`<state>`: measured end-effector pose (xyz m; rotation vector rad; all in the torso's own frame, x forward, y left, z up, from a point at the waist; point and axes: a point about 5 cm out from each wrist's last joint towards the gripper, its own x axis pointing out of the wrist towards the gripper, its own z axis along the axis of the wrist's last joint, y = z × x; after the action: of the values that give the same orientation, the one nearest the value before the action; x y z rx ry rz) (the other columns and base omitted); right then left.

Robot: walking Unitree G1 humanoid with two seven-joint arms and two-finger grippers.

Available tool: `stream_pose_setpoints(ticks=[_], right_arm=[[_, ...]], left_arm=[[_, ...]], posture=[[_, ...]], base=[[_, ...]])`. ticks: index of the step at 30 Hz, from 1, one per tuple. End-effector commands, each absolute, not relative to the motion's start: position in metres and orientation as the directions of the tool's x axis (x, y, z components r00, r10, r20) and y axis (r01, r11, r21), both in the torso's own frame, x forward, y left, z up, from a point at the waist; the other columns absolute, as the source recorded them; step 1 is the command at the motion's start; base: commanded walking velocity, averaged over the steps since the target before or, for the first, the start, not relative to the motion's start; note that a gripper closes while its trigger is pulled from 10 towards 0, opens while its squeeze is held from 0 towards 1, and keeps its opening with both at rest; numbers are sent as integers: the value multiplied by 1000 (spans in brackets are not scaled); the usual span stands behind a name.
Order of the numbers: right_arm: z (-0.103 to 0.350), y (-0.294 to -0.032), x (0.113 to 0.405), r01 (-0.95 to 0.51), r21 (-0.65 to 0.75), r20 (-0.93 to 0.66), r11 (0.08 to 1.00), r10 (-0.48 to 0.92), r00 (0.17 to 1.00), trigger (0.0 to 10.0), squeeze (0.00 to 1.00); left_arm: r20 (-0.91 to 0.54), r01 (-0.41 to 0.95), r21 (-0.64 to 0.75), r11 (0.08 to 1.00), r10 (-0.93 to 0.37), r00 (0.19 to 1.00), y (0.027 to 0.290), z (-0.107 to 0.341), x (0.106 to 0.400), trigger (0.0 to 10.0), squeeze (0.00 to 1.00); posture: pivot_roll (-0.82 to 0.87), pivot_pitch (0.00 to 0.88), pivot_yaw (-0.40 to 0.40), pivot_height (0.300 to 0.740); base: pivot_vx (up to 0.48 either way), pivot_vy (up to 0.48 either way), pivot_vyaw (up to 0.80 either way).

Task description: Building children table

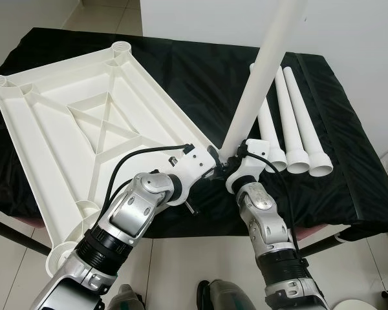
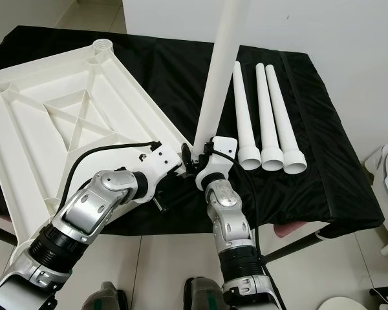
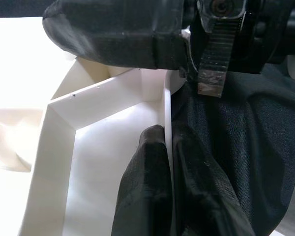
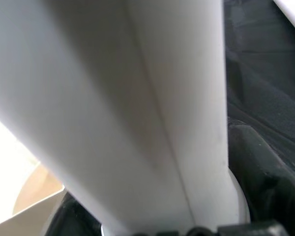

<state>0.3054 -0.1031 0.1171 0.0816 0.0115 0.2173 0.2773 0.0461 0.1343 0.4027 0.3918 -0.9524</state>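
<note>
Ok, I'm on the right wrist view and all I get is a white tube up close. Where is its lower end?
Observer: The right gripper holds that leg almost upright, its lower end at the near right corner of the upturned tabletop.
Operator: Is anything steadying the tabletop?
Observer: Yes, the left gripper clamps its rim right beside that corner.
Operator: How many legs are not yet fitted?
Observer: Three spare legs lie side by side on the black cloth, to the right of the tabletop.
</note>
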Motion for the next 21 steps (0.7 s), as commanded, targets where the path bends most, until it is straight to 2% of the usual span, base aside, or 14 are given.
stream_pose_setpoints(ticks=[1, 2, 3, 7, 12, 13, 21], right_arm=[[108, -131, 304, -136, 84, -60, 987, 142, 988, 10000, 0], [108, -131, 304, -136, 84, -60, 987, 142, 988, 10000, 0], [108, -134, 303, -147, 111, -56, 983, 154, 987, 10000, 1000], [110, -136, 302, -149, 106, -49, 983, 155, 987, 10000, 1000], [114, -124, 299, -248, 115, -20, 962, 251, 968, 10000, 1000], [114, -122, 298, -267, 114, -19, 957, 271, 962, 10000, 0], [110, -127, 298, -305, 88, -45, 948, 310, 950, 10000, 0]], left_arm=[[-542, 815, 99, 570, -656, 525, 62, 115, 274, 10000, 0], [-542, 815, 99, 570, -656, 525, 62, 115, 274, 10000, 0], [-537, 825, 100, 556, -668, 515, 60, 115, 271, 10000, 0], [-536, 829, 105, 549, -671, 512, 60, 115, 271, 10000, 0], [-530, 827, 116, 551, -670, 520, 58, 116, 274, 10000, 0], [-528, 826, 118, 551, -670, 522, 58, 117, 274, 10000, 0], [-539, 849, 156, 504, -677, 501, 61, 118, 271, 10000, 0]], posture=[[-46, 70, -69, 740], [-46, 70, -69, 740], [-47, 68, -69, 740], [-50, 65, -69, 740], [-51, 63, -70, 740], [-51, 63, -70, 740], [-55, 61, -68, 740]], base=[[0, 0, 0], [0, 0, 0], [0, 0, 0], [0, 0, 0], [0, 0, 0], [0, 0, 0], [0, 0, 0]])
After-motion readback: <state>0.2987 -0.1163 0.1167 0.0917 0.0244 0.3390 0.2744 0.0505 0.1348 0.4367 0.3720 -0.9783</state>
